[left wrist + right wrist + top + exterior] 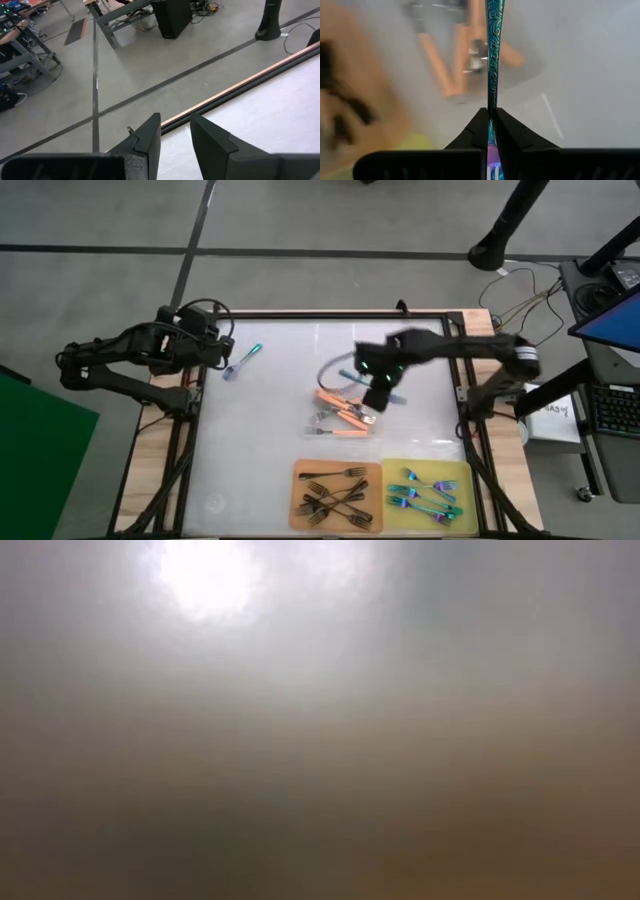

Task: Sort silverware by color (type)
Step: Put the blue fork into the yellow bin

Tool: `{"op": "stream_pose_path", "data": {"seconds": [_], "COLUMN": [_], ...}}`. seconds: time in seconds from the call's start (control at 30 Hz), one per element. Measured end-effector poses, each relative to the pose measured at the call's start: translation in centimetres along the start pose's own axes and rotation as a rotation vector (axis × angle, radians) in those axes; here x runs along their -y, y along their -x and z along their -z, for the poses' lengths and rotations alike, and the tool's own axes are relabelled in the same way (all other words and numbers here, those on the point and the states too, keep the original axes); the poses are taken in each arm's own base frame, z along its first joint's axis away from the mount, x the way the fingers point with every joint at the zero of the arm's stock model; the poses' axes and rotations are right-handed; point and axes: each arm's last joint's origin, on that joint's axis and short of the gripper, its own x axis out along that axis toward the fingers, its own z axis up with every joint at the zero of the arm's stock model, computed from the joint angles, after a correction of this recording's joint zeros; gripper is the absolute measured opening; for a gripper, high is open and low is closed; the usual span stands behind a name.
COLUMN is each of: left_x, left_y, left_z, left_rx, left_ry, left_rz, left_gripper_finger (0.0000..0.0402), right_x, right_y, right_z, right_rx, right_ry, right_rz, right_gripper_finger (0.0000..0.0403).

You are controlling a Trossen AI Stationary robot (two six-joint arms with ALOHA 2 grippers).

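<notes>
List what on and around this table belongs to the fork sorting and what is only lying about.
Belongs to the job:
- iridescent fork pinched in the right gripper
- orange-handled forks, mid-table
- black forks on the orange mat
- iridescent forks on the yellow mat
- stray iridescent fork by the left gripper

Just lying about:
- cables and keyboard beyond the table

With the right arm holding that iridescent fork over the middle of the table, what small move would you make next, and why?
Probably carry it toward the yellow mat and lower it there. The right gripper has its jaws shut on an iridescent fork above the orange-handled forks, and the other iridescent forks already lie on that mat; the black forks fill the orange mat.
</notes>
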Motion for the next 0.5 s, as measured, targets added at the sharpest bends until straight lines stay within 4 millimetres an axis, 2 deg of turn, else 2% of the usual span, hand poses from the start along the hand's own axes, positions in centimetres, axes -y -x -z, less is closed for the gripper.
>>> {"op": "stream_pose_path", "data": {"seconds": [0.2,0.5], "left_x": [0.3,1.2], "left_y": [-0.1,-0.3], "left_z": [0.0,0.1], "left_rx": [-0.013,-0.059], "left_ry": [0.004,-0.016], "left_rz": [0.017,0.050], "left_gripper_finger": [0.0089,0.0089], "right_x": [-4.8,-10.3], "right_y": [-0.9,-2.3], "right_z": [5.1,11.3], "right_rx": [0.081,-0.020], "right_ry": [0.031,0.119], "right_rz": [-0.122,-0.170], "right_gripper_finger": [0.0009,0.0009]}}
